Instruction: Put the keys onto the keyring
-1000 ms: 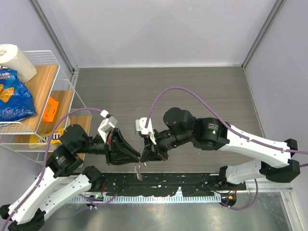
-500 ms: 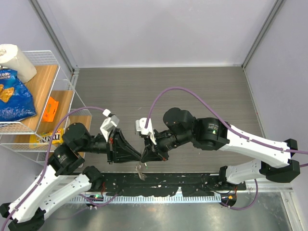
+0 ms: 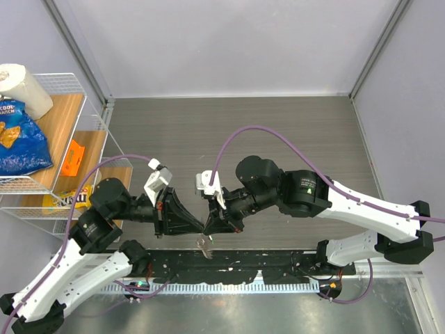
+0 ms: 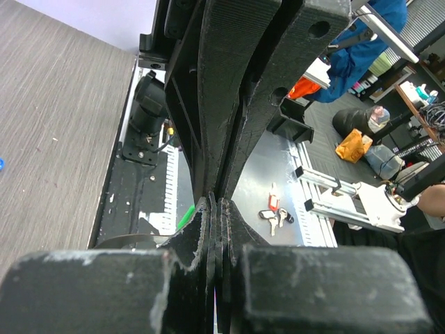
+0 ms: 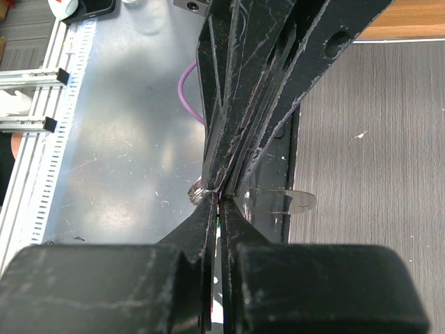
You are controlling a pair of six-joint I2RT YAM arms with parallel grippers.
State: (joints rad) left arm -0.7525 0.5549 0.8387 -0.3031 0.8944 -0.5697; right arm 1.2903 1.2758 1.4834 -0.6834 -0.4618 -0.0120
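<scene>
Left gripper: black plastic, matt, grainy, edges rubbed pale.
Right gripper: same black plastic, fine pale scratches.
Table: grey wood-grain, matt.
Base plate: bare metal, dull sheen, scuffed.
Keys: silvery metal.
Cable: smooth purple sheath.
Shelf boards: light wood.
Rack: white wire.
Chip bag: glossy blue film.

The grey wood-grain table has a black rail along its near edge. On the wood lies a small blue thing, cut off by the view's edge.
</scene>
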